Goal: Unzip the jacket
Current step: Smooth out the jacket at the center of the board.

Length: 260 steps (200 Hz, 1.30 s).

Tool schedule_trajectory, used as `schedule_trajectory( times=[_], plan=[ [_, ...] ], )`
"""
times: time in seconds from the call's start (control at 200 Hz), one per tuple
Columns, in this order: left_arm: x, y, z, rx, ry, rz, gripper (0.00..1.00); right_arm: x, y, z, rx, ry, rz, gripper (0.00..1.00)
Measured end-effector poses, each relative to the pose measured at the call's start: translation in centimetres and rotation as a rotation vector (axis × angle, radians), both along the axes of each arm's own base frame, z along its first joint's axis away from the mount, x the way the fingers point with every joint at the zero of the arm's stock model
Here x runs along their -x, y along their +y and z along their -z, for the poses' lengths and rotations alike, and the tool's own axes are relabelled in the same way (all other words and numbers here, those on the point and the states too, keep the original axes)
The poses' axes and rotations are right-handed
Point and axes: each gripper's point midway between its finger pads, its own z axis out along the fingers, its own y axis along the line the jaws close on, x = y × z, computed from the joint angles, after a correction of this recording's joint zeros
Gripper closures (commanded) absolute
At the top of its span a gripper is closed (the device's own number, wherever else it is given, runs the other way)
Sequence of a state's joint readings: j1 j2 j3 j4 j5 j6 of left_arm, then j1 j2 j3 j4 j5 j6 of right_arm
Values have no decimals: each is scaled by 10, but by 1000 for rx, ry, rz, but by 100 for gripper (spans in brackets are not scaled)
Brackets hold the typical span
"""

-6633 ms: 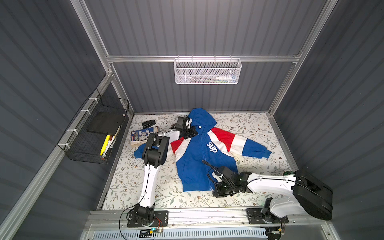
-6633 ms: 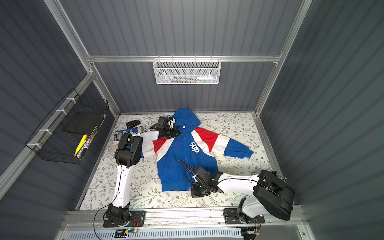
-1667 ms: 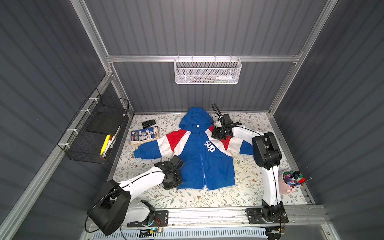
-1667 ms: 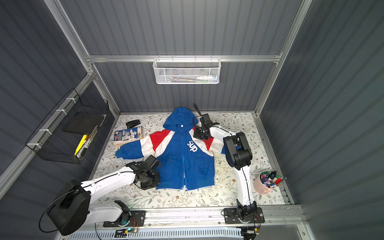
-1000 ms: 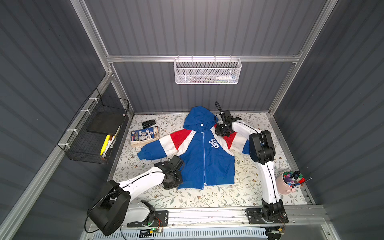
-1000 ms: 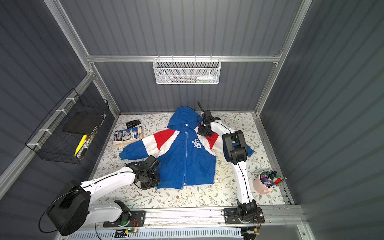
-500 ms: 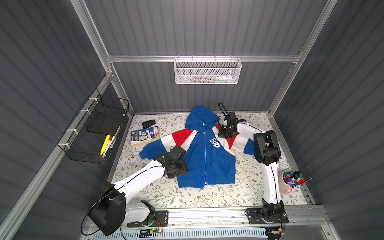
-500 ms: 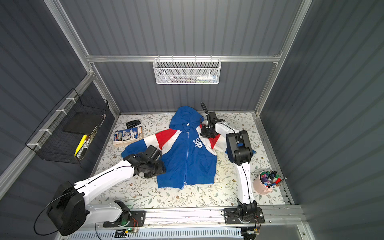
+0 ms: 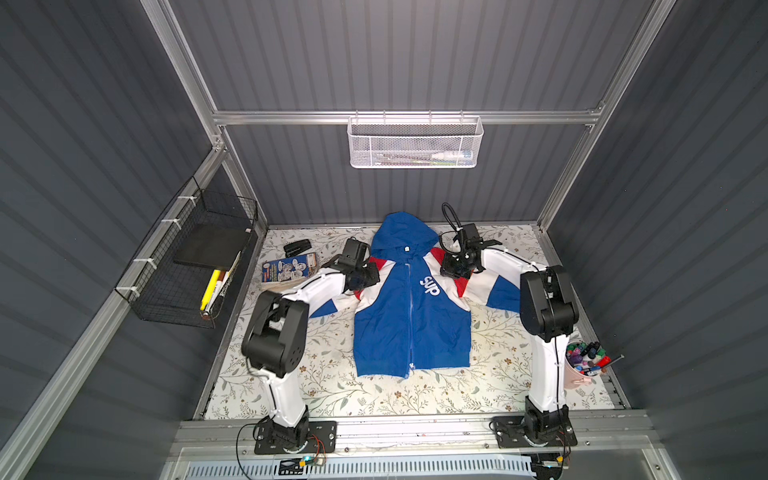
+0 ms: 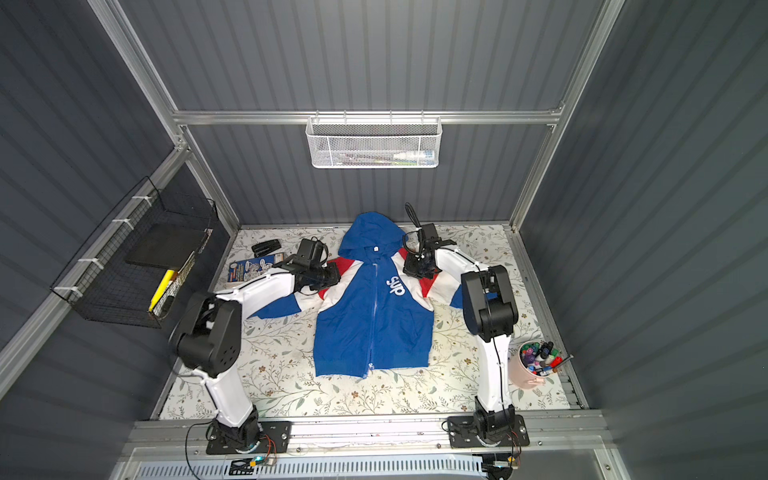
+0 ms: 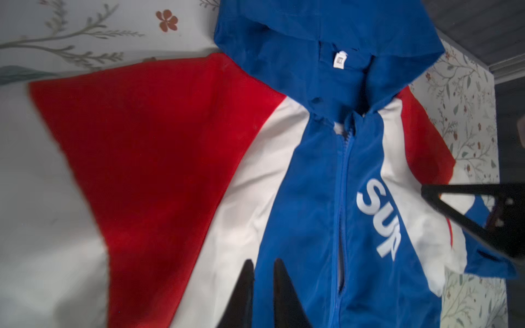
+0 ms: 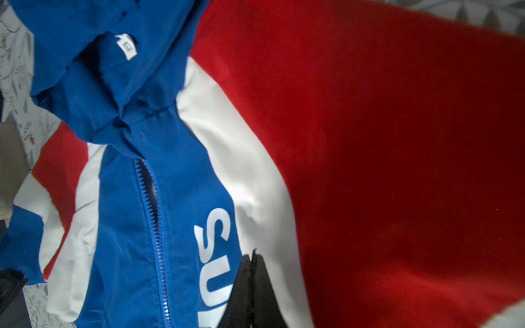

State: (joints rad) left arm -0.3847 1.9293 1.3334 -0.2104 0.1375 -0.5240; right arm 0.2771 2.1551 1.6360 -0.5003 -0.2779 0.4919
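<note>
The blue jacket (image 9: 411, 324) (image 10: 374, 324) lies flat and face up in both top views, with its hood toward the back wall. Its blue zipper (image 9: 409, 316) (image 11: 342, 198) (image 12: 154, 227) is undone down the front. My left gripper (image 9: 372, 276) (image 10: 332, 276) (image 11: 262, 262) sits on the left shoulder where white meets blue. Its fingers stand almost together with blue cloth in the narrow gap. My right gripper (image 9: 457, 272) (image 10: 419, 270) (image 12: 252, 255) is pressed shut on the white stripe of the right shoulder, beside the "sup" lettering (image 12: 216, 247).
A pink cup of markers (image 9: 582, 370) stands at the right edge by the right arm. A card pack (image 9: 286, 268) and a black stapler (image 9: 297, 248) lie at the back left. A black wire basket (image 9: 195, 266) hangs on the left wall, and a white mesh basket (image 9: 415, 143) on the back wall.
My left gripper let go of the lower left hem, opened, swung up to the left shoulder and closed there. The jacket has straightened. The right gripper stayed at the right shoulder.
</note>
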Motion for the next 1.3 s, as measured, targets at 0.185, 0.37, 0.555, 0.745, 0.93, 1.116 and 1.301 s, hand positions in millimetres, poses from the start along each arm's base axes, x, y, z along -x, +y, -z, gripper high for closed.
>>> schedule_trajectory(
  times=[0.185,0.37,0.555,0.745,0.93,1.116,1.301],
  plan=[
    [-51,3,20,29,-30,18,91,-10,-6,8,22,31,31,100],
    [-85,19,25,48,-62,4,92,-26,-20,11,24,41,78,100],
    [-88,40,47,43,-25,-20,94,-29,-35,26,39,89,110,100],
    [-86,45,54,53,-31,-22,96,-29,-44,30,46,106,125,100],
    [-86,56,55,37,-48,-42,98,-26,-53,32,50,110,130,100],
    [-87,82,55,5,-52,-100,99,-23,-61,32,28,116,131,100],
    [-88,97,56,-18,-54,-133,97,-22,-62,31,13,114,108,100]
  ],
)
